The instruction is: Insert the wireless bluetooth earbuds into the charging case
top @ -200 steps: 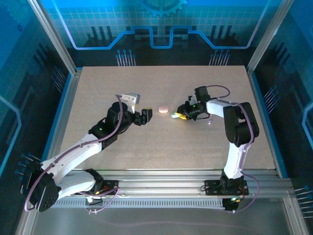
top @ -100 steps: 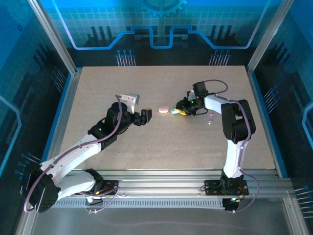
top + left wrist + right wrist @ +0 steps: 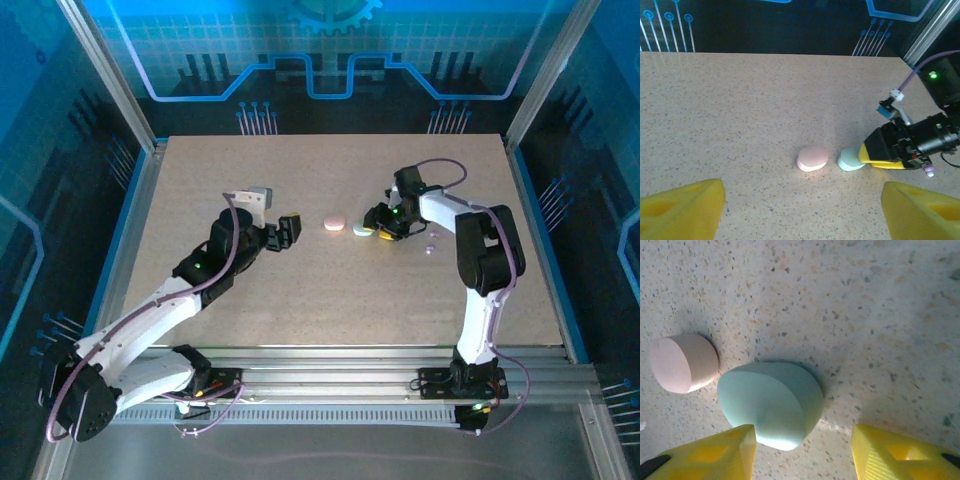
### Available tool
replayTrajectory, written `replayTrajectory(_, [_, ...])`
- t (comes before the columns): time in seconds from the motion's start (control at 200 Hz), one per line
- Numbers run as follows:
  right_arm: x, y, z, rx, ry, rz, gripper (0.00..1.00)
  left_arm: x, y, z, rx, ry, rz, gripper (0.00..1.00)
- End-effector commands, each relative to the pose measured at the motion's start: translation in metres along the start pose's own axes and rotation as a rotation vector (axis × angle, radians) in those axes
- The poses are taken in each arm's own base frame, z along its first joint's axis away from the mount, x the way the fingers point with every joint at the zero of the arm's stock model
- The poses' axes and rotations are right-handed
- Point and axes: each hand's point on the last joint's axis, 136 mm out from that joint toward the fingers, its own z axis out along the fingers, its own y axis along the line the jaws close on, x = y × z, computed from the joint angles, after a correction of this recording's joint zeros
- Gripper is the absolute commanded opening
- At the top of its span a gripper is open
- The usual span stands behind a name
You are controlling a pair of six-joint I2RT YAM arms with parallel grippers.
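A mint-green charging case (image 3: 770, 402) lies shut on the table, just ahead of my right gripper (image 3: 802, 455). That gripper is open, and its left finger (image 3: 705, 455) is close beside the case's edge. A pink case (image 3: 684, 362) sits just left of the green one. From above, the green case (image 3: 362, 230) and pink case (image 3: 334, 222) lie mid-table between my right gripper (image 3: 380, 226) and my left gripper (image 3: 287, 231). Two tiny pale earbuds (image 3: 435, 233) (image 3: 428, 249) lie to the right of the right wrist. My left gripper (image 3: 802, 215) is open and empty, facing the pink case (image 3: 812, 158) and green case (image 3: 850, 160).
The right arm's forearm and purple cable (image 3: 440, 165) arch over the table's right half. Blue-lit enclosure walls and metal posts (image 3: 110, 80) ring the speckled tabletop (image 3: 330, 300). A tiny earbud (image 3: 929, 173) lies beside the right wrist.
The green case now lies free on the table in front of the right gripper, which has barely shifted. My left gripper has drawn back slightly to the left.
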Motion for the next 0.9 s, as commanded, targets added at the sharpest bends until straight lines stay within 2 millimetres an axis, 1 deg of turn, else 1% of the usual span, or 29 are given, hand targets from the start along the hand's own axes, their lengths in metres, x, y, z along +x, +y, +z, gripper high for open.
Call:
replayTrajectory(0.0, [-0.005, 0.017, -0.034, 0.014, -0.059, -0.090, 0.54, 0.002, 0.021, 0.000, -0.090, 0.016, -0.044, 0.81])
replayTrajectory(0.15, [-0.002, 0.044, -0.073, -0.013, -0.168, -0.210, 0.54, 0.022, 0.066, 0.004, -0.260, 0.092, -0.159, 0.71])
replayTrajectory(0.205, [0.001, 0.054, -0.088, -0.022, -0.205, -0.265, 0.54, 0.031, 0.084, 0.004, -0.315, 0.115, -0.220, 0.71])
replayTrajectory(0.235, [0.005, 0.060, -0.095, -0.026, -0.222, -0.292, 0.54, 0.037, 0.093, 0.004, -0.343, 0.132, -0.259, 0.72])
replayTrajectory(0.325, [0.014, 0.072, -0.115, -0.035, -0.263, -0.357, 0.55, 0.059, 0.130, -0.002, -0.480, 0.182, -0.408, 0.75])
replayTrajectory(0.395, [0.021, 0.075, -0.126, -0.040, -0.276, -0.366, 0.55, 0.077, 0.154, -0.009, -0.569, 0.218, -0.504, 0.82])
replayTrajectory(0.445, [0.025, 0.075, -0.131, -0.043, -0.280, -0.361, 0.56, 0.090, 0.167, -0.015, -0.632, 0.241, -0.552, 0.83])
replayTrajectory(0.585, [0.035, 0.076, -0.141, -0.059, -0.274, -0.345, 0.57, 0.122, 0.195, -0.026, -0.771, 0.305, -0.691, 0.87])
replayTrajectory(0.67, [0.039, 0.078, -0.143, -0.077, -0.263, -0.339, 0.58, 0.137, 0.204, -0.029, -0.815, 0.352, -0.751, 0.87])
replayTrajectory(0.75, [0.042, 0.079, -0.144, -0.086, -0.256, -0.336, 0.59, 0.144, 0.207, -0.028, -0.836, 0.380, -0.760, 0.87])
replayTrajectory(0.855, [0.044, 0.078, -0.144, -0.084, -0.251, -0.334, 0.59, 0.147, 0.210, -0.028, -0.860, 0.387, -0.757, 0.88])
replayTrajectory(0.89, [0.045, 0.077, -0.143, -0.084, -0.246, -0.334, 0.59, 0.147, 0.210, -0.026, -0.850, 0.387, -0.754, 0.88])
